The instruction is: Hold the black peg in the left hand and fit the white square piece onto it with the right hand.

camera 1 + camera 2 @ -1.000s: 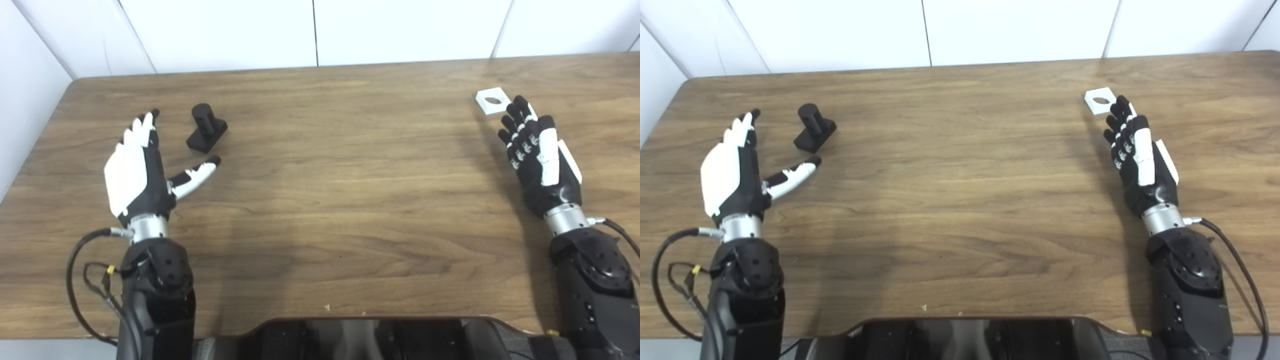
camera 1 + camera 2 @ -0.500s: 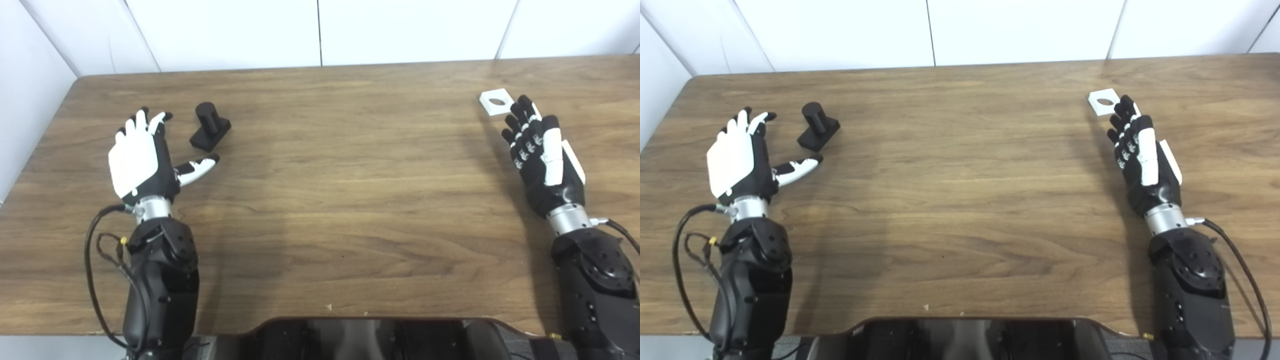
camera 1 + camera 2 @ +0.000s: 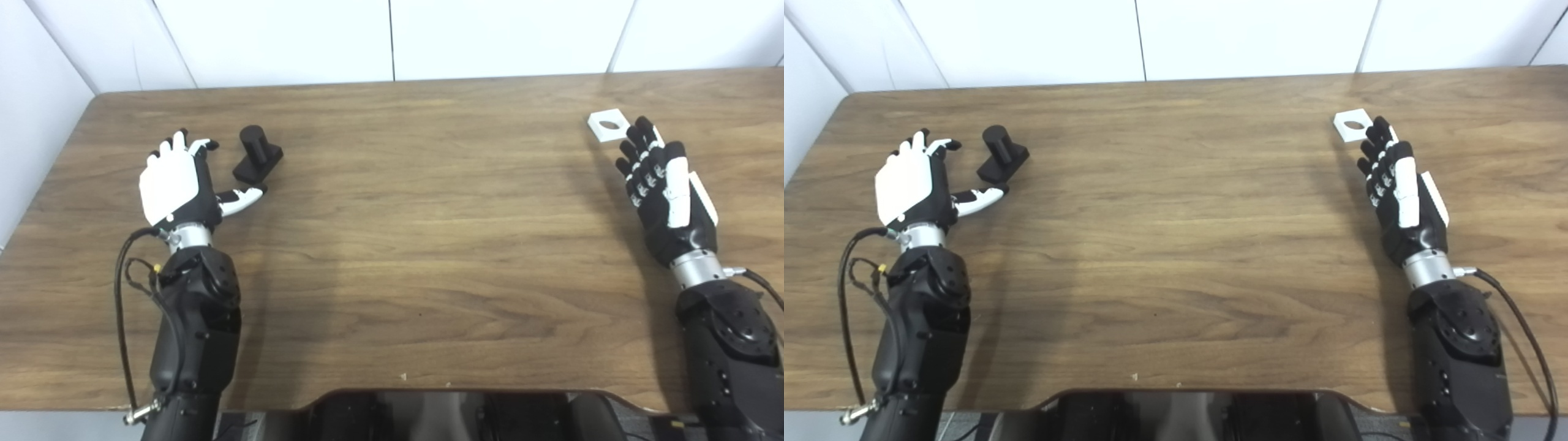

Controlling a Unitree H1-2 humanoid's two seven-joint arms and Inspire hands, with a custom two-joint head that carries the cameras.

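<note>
1. On the counter (image 3: 392, 245): one black peg (image 3: 257, 160), one white square piece (image 3: 606, 125). Two hands in view, one per arm.
2. No brand, label or writing legible on any item.
3. Left hand (image 3: 174, 190): fingers (image 3: 180, 144) slightly curled, index bent toward the peg, thumb out to the side; holds nothing. Black peg stands upright on its oblong base, just beyond the thumb tip and just beside the fingers on their inner side. Whether the thumb tip touches the base cannot be told.
4. Right hand (image 3: 1399, 196): fingers (image 3: 1381, 147) straight and close together, thumb lying along them; holds nothing. White square piece lies flat, round hole facing up, just past the fingertips; contact cannot be told.
5. Peg and square piece well apart, at opposite sides of the counter.
</note>
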